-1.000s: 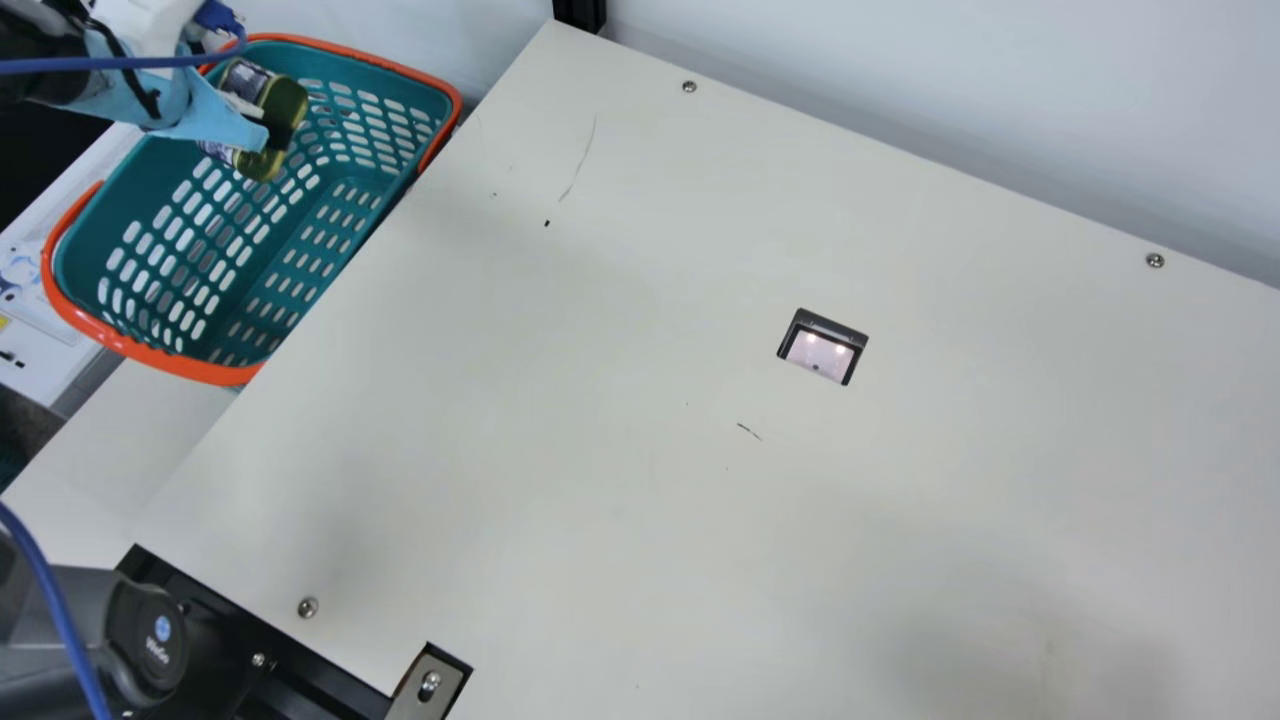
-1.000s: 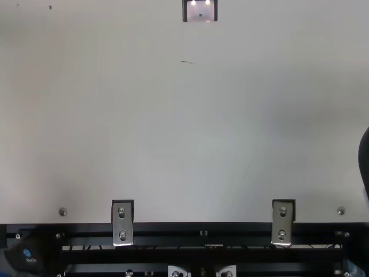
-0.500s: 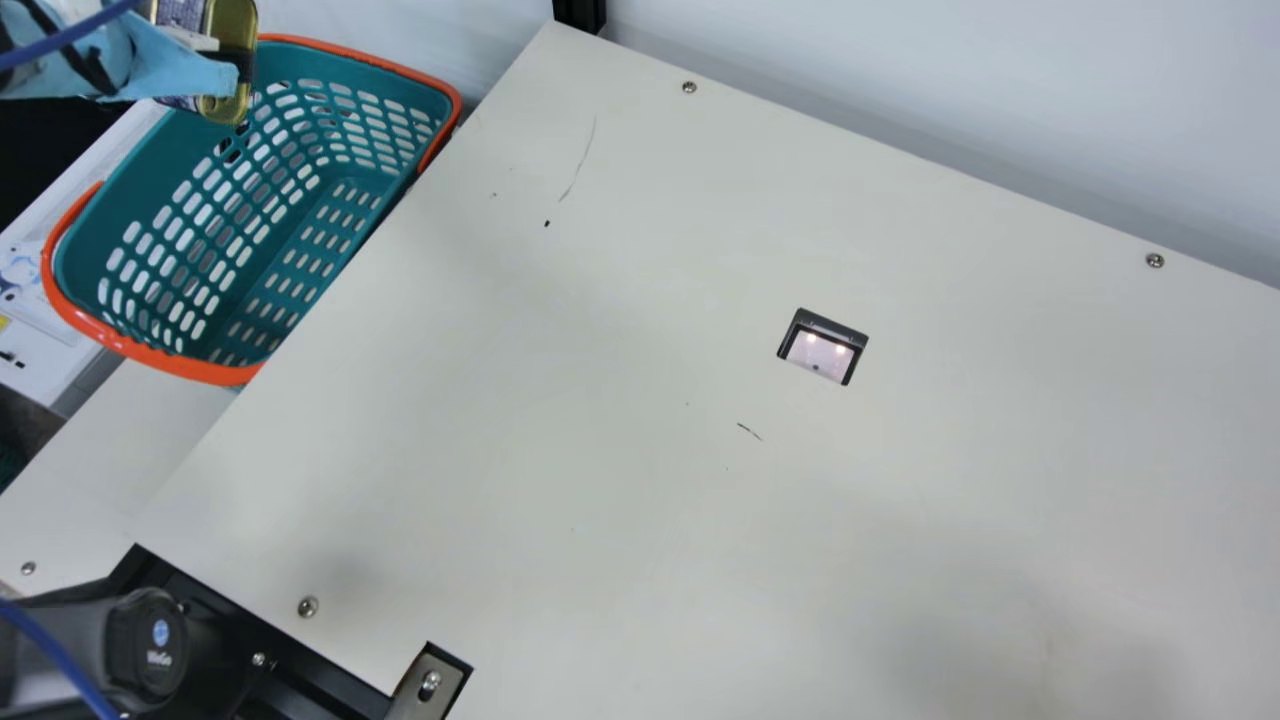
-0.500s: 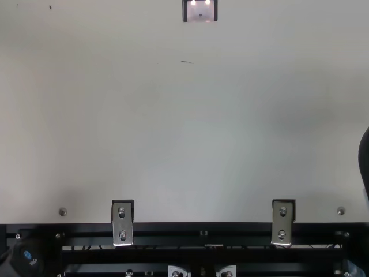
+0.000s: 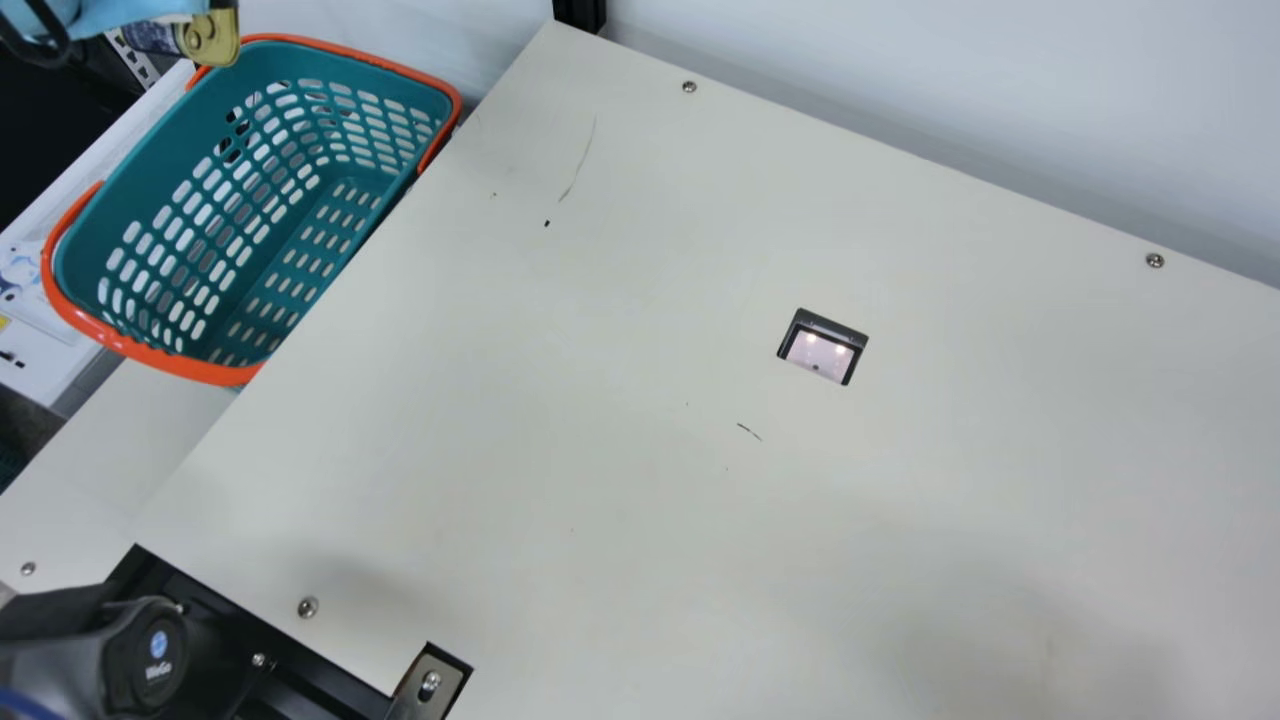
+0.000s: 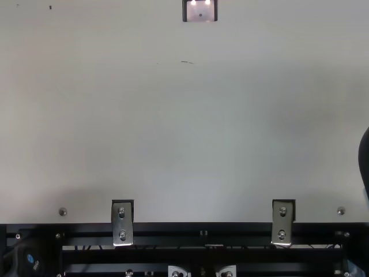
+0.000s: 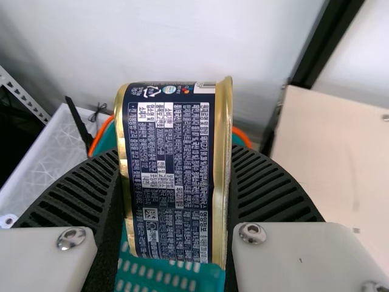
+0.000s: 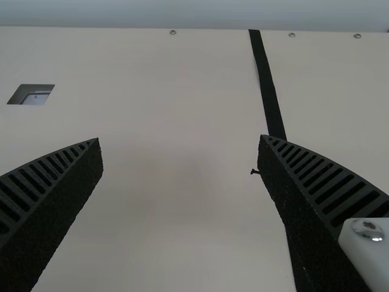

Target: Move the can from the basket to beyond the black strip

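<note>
Near rail: black (image 6: pixel 202 231), along my table edge, two metal brackets (image 6: pixel 121 225) on it.
My left arm: dark rounded housing (image 5: pixel 150 650) at the rail, lower left in main view.
My right gripper: (image 8: pixel 180 140) over the table, fingers wide apart, cream surface between them.
Table: cream (image 5: pixel 620 500), small dark marks and screws.
Black strip: (image 8: pixel 269 91) runs across the table, passes behind one right finger in my right wrist view.
Cut-out: small, dark-edged, pale inside (image 5: pixel 820 355).
My left gripper: (image 5: pixel 165 8) top left in main view, clamped on the can.
Can: (image 5: pixel 190 38) gold ends, dark blue printed label, between both ribbed left fingers, above the basket's corner.
Basket: teal, perforated, orange rim (image 5: pixel 210 374), beside the table.
Wall: pale (image 5: pixel 900 90), behind the table.
</note>
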Controlling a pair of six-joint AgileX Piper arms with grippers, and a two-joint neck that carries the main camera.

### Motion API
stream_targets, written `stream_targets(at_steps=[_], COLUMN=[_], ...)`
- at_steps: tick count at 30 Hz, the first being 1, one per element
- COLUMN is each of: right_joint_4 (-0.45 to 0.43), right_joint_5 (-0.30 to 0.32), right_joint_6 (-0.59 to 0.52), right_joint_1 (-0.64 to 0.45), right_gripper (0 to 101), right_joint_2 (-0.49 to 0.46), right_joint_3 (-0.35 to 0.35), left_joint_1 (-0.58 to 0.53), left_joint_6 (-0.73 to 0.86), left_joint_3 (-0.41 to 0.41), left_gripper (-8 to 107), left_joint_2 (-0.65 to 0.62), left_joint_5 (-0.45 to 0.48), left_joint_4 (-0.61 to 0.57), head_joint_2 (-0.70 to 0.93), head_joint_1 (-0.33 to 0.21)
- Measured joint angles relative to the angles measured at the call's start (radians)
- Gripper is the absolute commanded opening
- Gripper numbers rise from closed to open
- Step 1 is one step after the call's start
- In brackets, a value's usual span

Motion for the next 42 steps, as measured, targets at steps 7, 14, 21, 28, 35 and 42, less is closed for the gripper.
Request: stream_targets(at_steps=[7,14,21,28,35,42], right_joint_4=[0.000,0.000,0.000,0.000,0.000,0.000], right_joint_5=[0.000,0.000,0.000,0.000,0.000,0.000], right_joint_6=[0.000,0.000,0.000,0.000,0.000,0.000], right_joint_1=[0.000,0.000,0.000,0.000,0.000,0.000], right_gripper=[101,101,101,101,101,101], right_joint_2=[0.000,0.000,0.000,0.000,0.000,0.000], right_joint_3=[0.000,0.000,0.000,0.000,0.000,0.000], left_joint_1=[-0.112,-0.164,-0.164,-0.163,-0.133,-0.146], left_joint_6=[-0.226,-0.278,-0.278,-0.309,-0.417,-0.518], left_joint_3=[-0.055,-0.061,-0.061,-0.080,-0.181,-0.206], left_gripper=[10,10,10,10,10,10], left_joint_2=[-0.055,-0.082,-0.082,-0.066,0.000,0.070], left_joint_5=[0.171,0.270,0.268,0.300,0.478,0.631], left_joint_4=[0.075,0.070,0.072,0.068,0.016,-0.092], head_joint_2=[0.000,0.000,0.000,0.000,0.000,0.000], head_joint_1=[0.000,0.000,0.000,0.005,0.000,0.000])
